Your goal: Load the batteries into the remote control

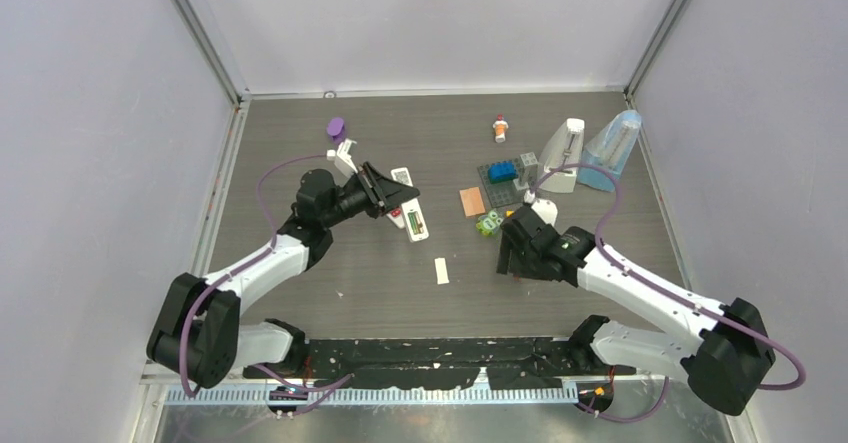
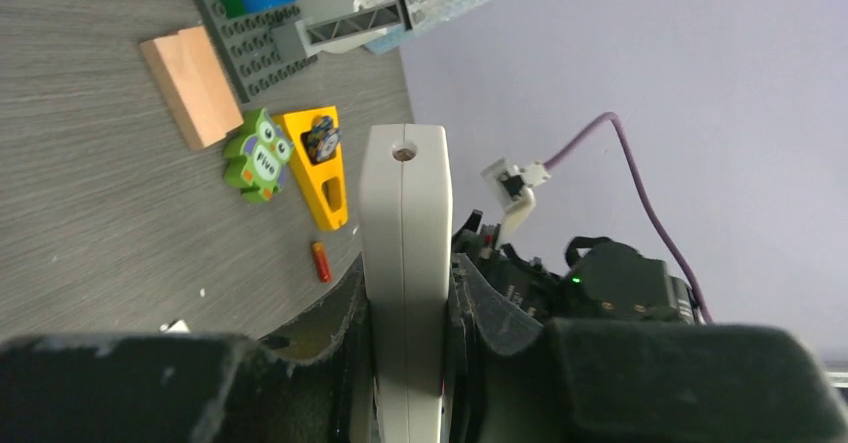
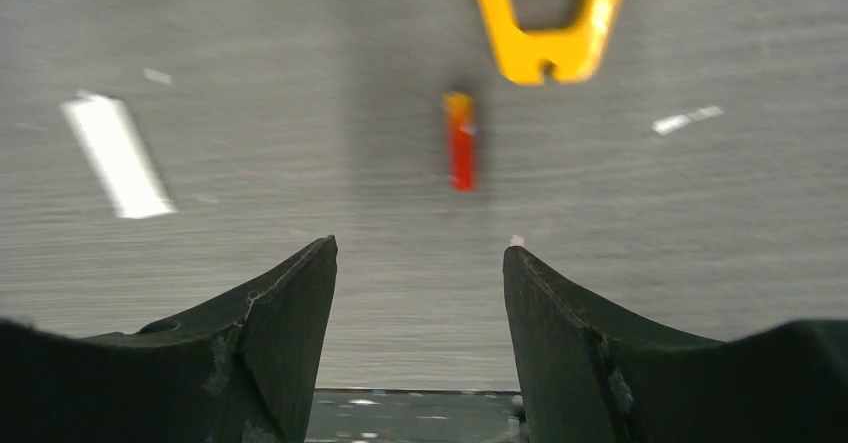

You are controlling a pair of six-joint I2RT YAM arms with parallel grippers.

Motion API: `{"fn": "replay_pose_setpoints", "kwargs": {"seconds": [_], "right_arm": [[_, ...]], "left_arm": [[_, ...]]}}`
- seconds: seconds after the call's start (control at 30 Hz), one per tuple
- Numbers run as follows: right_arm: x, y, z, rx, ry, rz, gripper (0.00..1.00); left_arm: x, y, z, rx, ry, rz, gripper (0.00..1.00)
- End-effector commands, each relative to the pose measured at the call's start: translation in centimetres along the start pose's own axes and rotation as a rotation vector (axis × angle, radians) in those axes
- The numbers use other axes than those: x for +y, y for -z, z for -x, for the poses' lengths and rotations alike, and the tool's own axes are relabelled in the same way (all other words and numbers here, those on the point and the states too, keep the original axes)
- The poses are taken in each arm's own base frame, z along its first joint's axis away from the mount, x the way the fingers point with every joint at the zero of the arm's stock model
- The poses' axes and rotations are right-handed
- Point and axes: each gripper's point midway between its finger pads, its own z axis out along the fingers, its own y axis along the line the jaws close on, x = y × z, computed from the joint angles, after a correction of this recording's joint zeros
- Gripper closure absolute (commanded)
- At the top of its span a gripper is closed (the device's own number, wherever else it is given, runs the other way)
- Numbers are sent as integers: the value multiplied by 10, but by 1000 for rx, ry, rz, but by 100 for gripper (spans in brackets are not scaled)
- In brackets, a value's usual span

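Over the table, from the top camera, the step I judge to be in hand is fetching a battery with the right arm while the left presents the remote. To do that well I'd leave the left arm alone. The left gripper [image 1: 390, 195] pinches the white remote [image 1: 412, 213] left of centre. The right gripper [image 1: 517, 255] hangs low just below a green owl block [image 1: 489, 223]. From here I cannot see a battery under it.

On the left wrist camera, the remote stands edge-on, but I'd judge it needs no turning before anything goes into it. Both fingers are pressed flat against its sides. Beyond it the red-orange battery [image 2: 320, 261] lies on the tabletop, just beside the narrow end of a yellow wedge [image 2: 322, 168] and not touching it.

On the right wrist camera, the battery lies lengthwise ahead of the fingertips, a shade right of the midline between them. I'd advance until it sits between the pads and nudge right to centre it. Then I'd drop until the tips nearly brush the table and close across its width. It is slim and round, so an off-centre pinch could roll it toward the wedge. The jaws are spread, empty and touching nothing.
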Motion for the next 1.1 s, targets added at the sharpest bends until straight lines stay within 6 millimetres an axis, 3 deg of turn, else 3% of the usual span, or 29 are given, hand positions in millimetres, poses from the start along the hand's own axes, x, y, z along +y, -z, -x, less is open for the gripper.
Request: {"fn": "replay_pose_setpoints", "kwargs": {"seconds": [0.0, 0.2, 0.43, 0.77, 0.83, 0.93, 1.07], "right_arm": [[-38, -14, -19, 45, 109, -138, 33], [-43, -38, -17, 107, 196, -185, 35], [-44, -57, -22, 168, 183, -157, 53], [-49, -70, -28, 213, 171, -134, 67], [-49, -72, -31, 223, 165, -121, 74], [-48, -73, -34, 237, 163, -104, 92], [-25, -63, -23, 191, 174, 26, 95]], "left_arm": [[5, 10, -11, 59, -87, 41, 100], [-1, 10, -17, 105, -95, 7, 100], [3, 8, -18, 109, -84, 6, 100], [2, 6, -20, 123, -69, -4, 100], [2, 6, -20, 122, -69, -4, 100], [4, 7, -21, 123, -70, -1, 100], [10, 7, -22, 120, -60, 14, 100]]}}
